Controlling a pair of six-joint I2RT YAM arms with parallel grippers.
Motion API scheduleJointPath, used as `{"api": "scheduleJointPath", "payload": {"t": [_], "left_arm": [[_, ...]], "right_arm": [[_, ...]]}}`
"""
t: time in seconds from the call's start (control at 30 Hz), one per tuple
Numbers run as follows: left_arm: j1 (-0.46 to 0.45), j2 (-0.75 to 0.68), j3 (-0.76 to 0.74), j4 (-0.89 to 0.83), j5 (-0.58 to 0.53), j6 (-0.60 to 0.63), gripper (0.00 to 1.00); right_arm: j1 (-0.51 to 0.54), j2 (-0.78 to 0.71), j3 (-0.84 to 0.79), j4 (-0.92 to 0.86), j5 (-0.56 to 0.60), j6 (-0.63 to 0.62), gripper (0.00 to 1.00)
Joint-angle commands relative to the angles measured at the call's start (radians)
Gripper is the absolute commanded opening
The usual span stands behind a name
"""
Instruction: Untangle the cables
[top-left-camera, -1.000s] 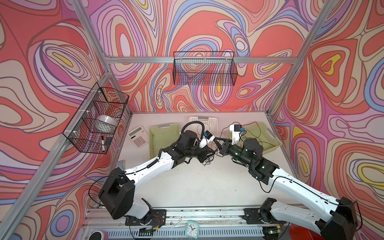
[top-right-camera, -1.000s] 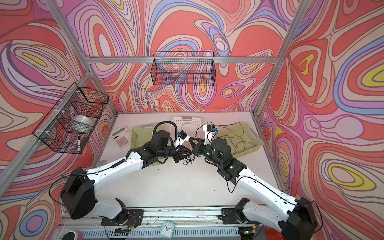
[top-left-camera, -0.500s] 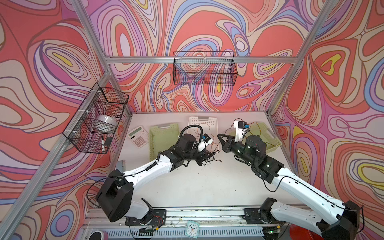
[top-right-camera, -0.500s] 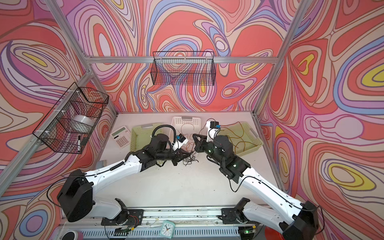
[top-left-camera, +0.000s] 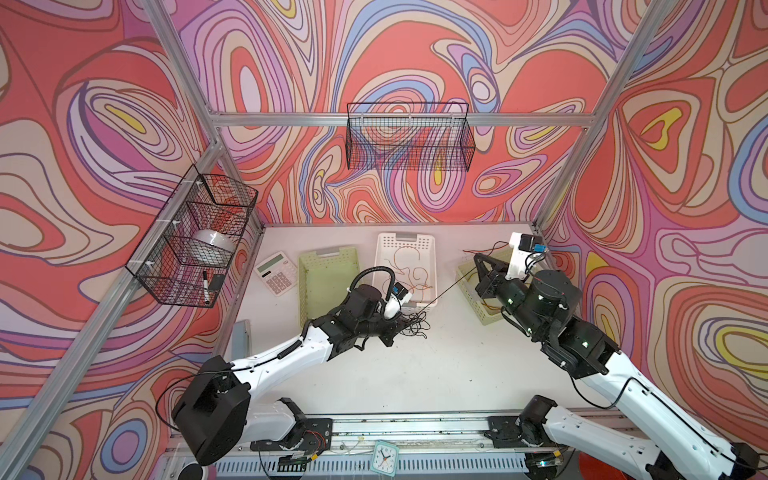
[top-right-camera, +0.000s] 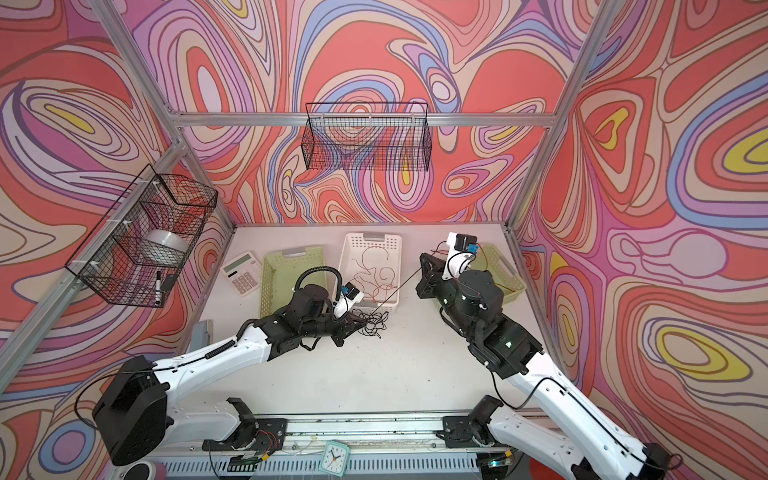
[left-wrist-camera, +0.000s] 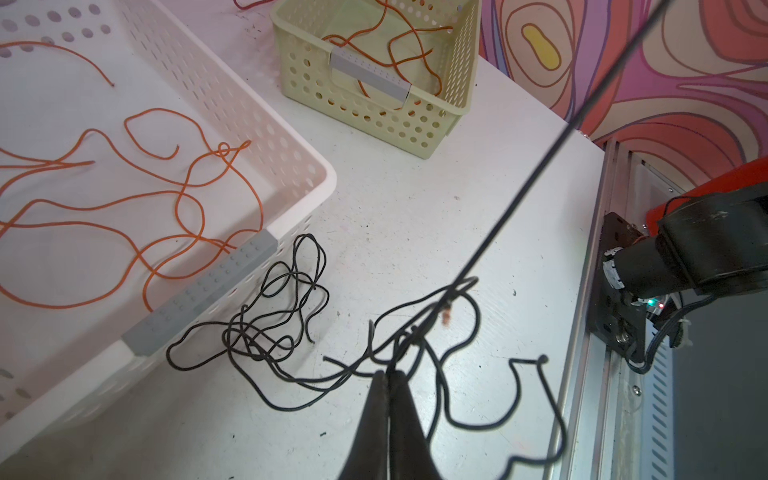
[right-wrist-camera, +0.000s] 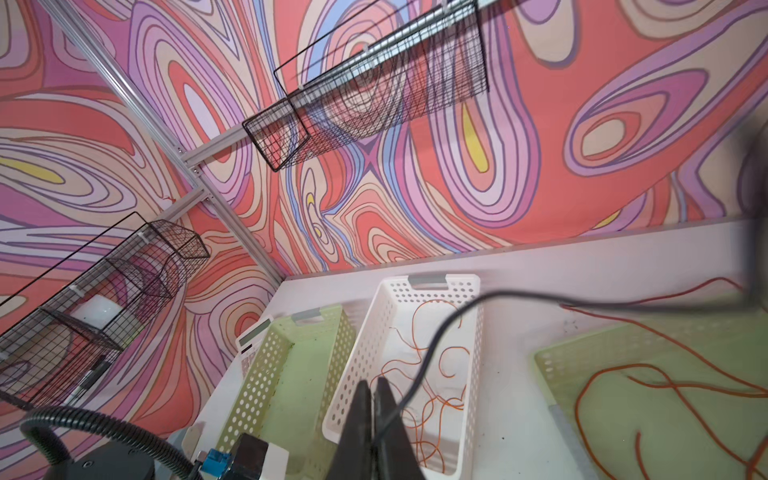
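Step in hand: by my judgement, one black cable is to be drawn out of the black tangle; it is stretched straight between the two arms.
Left gripper: pressed together on strands of the tangle, low over the table, just at the near end of the white basket.
Right gripper: pinching the straight cable, raised, farther and to the right.
Other cables: orange cables lie loose in the white basket, and more lie in the green basket at the right.
How to do it well: pull slowly along the line of the cable, with the left grip firm as an anchor. If the whole tangle lifts, it is better to stop and take a new hold, because a hard pull may tighten a knot.
Hard to see: the strands cross just before the left fingertips, so I cannot tell which one is held. A small reddish end hangs there, and I cannot tell whose it is.
Cut off: the cable beyond the right gripper is blurred and leaves the right wrist view.
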Motion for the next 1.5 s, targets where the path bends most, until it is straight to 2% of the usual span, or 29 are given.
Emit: {"api": "scheduleJointPath", "payload": {"t": [0.0, 0.2, 0.27, 0.37, 0.43, 0.53, 0.67, 0.8, 0.97, 1.1, 1.23, 1.33, 1.47], "left_arm": [[0.002, 0.001, -0.045, -0.12, -0.054, -0.013, 0.0], [0.002, -0.026, -0.044, -0.119, 0.001, 0.027, 0.0], [0.001, -0.045, -0.039, -0.105, 0.049, 0.042, 0.0], [-0.001, -0.063, -0.013, -0.11, 0.09, 0.067, 0.0], [-0.004, -0.071, 0.01, -0.145, 0.082, 0.096, 0.0], [-0.003, -0.084, 0.026, -0.207, 0.047, 0.146, 0.0], [-0.004, -0.101, 0.045, -0.306, 0.01, 0.201, 0.0], [-0.004, -0.124, 0.048, -0.338, 0.019, 0.232, 0.0], [-0.004, -0.148, 0.049, -0.406, -0.032, 0.295, 0.0], [-0.004, -0.151, 0.071, -0.447, -0.051, 0.317, 0.0], [-0.004, -0.172, 0.102, -0.439, -0.053, 0.316, 0.0], [-0.005, -0.179, 0.13, -0.421, -0.069, 0.32, 0.0], [-0.004, -0.16, 0.208, -0.445, -0.055, 0.345, 0.0]], "right_arm": [[-0.013, -0.06, 0.079, 0.035, 0.167, -0.088, 0.0], [-0.013, -0.045, 0.181, -0.086, 0.268, -0.158, 0.0], [-0.013, -0.025, 0.185, -0.141, 0.229, -0.154, 0.0], [-0.013, 0.017, 0.162, -0.231, 0.168, -0.07, 0.0], [-0.014, 0.022, 0.13, -0.272, 0.21, -0.015, 0.0], [-0.032, -0.032, 0.071, -0.27, 0.296, 0.004, 0.0], [-0.059, -0.081, 0.094, -0.335, 0.39, -0.053, 0.0], [-0.061, -0.081, 0.117, -0.378, 0.436, -0.079, 0.0], [-0.086, -0.065, 0.141, -0.433, 0.474, -0.095, 0.0], [-0.098, -0.055, 0.142, -0.427, 0.414, -0.083, 0.0], [-0.101, 0.027, 0.108, -0.415, 0.209, -0.011, 0.0], [-0.102, 0.086, 0.074, -0.405, 0.107, 0.048, 0.0], [-0.102, 0.078, -0.038, -0.333, -0.001, 0.125, 0.0]]}}
